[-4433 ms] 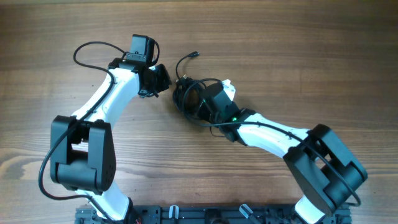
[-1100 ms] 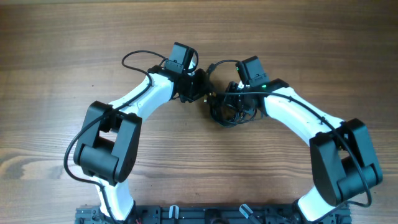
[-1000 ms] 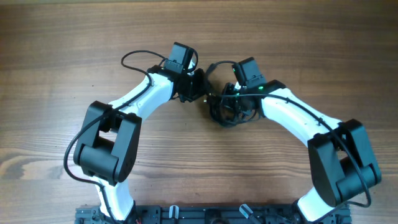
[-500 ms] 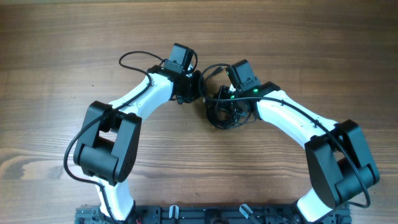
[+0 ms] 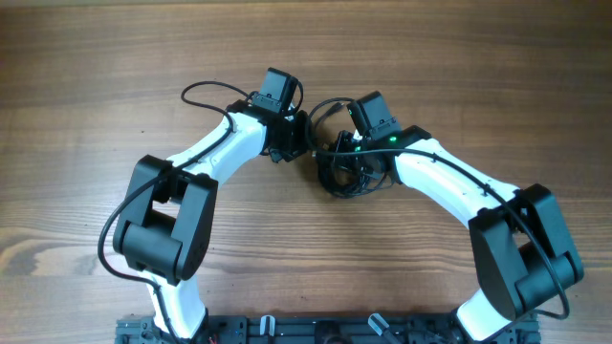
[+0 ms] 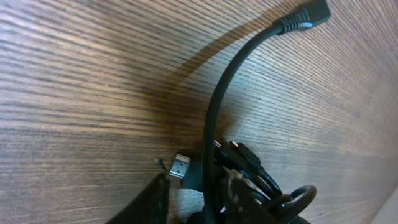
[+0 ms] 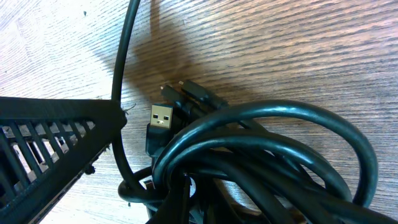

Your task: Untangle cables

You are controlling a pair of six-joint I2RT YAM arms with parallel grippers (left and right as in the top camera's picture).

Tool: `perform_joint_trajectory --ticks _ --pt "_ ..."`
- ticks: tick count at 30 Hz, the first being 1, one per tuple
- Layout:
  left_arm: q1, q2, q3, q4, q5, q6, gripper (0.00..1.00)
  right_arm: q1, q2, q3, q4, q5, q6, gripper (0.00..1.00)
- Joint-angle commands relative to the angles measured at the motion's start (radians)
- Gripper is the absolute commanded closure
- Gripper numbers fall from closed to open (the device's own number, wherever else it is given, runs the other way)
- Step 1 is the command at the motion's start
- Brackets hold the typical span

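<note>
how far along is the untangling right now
Done: nothing looks freed; the cables sit in one knotted bundle. In hand: the left gripper straddles one cord, jaws apart; the right gripper is down at the bundle, grip unclear. Left: drawing every cord out.

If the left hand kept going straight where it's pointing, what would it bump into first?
The cables. One runs between the fingers of the left hand, and a small metal plug sits just ahead; depth is hard to judge.

The cables (image 7: 273,111) are smooth, slightly glossy black plastic; USB plug (image 7: 160,117) shiny metal; tabletop (image 7: 311,50) matt, grained wood.
</note>
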Motion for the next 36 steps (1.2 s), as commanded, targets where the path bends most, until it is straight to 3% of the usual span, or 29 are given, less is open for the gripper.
perform_joint_trajectory --ticks 1,5,12,18,24,25,29,36 --pt "0.002 0.012 0.005 0.003 -0.020 -0.021 0.72 0.005 0.026 0.008 0.006 0.016 0.010 0.91" --pt "0.002 0.020 0.005 0.011 -0.035 -0.022 0.73 0.005 0.026 0.008 0.006 0.016 0.008 0.91" --pt "0.002 0.063 0.005 0.019 -0.034 -0.078 0.82 0.005 0.026 0.008 0.008 0.010 0.006 0.91" --pt "0.002 0.064 0.005 0.029 0.008 -0.077 0.81 0.005 0.026 0.008 0.010 0.009 0.006 0.91" --pt "0.001 0.064 0.005 0.029 0.090 -0.077 0.66 0.005 0.026 0.008 0.010 0.010 0.006 0.91" --pt "0.001 0.064 0.005 0.029 0.098 -0.077 0.67 0.005 0.026 0.008 0.010 0.010 0.005 0.91" --pt "0.001 0.064 0.005 0.028 0.144 -0.077 0.95 0.005 0.026 0.008 0.010 0.010 0.002 0.91" --pt "0.001 0.064 0.005 0.014 0.169 -0.076 0.96 0.005 0.026 0.008 0.011 0.011 0.000 0.91"
